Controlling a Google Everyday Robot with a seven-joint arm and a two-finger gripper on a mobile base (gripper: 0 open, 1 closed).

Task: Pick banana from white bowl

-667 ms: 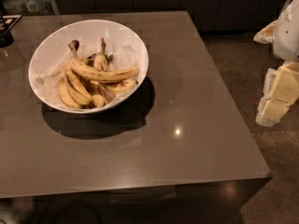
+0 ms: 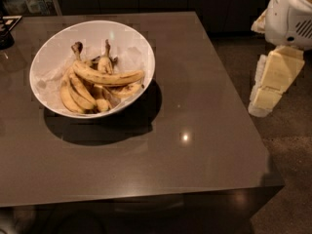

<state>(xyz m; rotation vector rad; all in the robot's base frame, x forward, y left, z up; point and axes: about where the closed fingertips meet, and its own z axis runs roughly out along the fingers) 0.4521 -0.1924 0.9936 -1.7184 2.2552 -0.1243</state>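
- Dark cabinets close off the back of the camera view. A glossy brown table [image 2: 204, 130] fills most of it, and speckled floor [image 2: 292, 169] shows to its right.
- The white bowl [image 2: 129, 40] stands on the table's far-left part, its shadow falling toward the viewer. It holds a heap of bananas.
- The banana [image 2: 107, 77], the longest one, lies on top of the heap and touches the stubbier ones beneath and behind it.
- Its long axis runs nearly straight across the view, sagging gently in the middle. Its right tip reaches close to the bowl's right wall.
- The gripper [image 2: 261, 106] hangs beyond the table's right edge, over the floor. It points downward below the white arm housing [image 2: 292, 13].
- The gripper is open. The banana is in the bowl, well apart from it.
- From the gripper, the banana lies far to the left and somewhat farther back. The bare right half of the table lies between them.
- The banana's length runs roughly along that line of approach. So I judge the gripper must travel left over the table, come down from above near the banana's middle, and close across its narrow width.
- There is only one arm, so no choice arises.
- The likely trouble is catching a neighbouring banana, since they lie touching.
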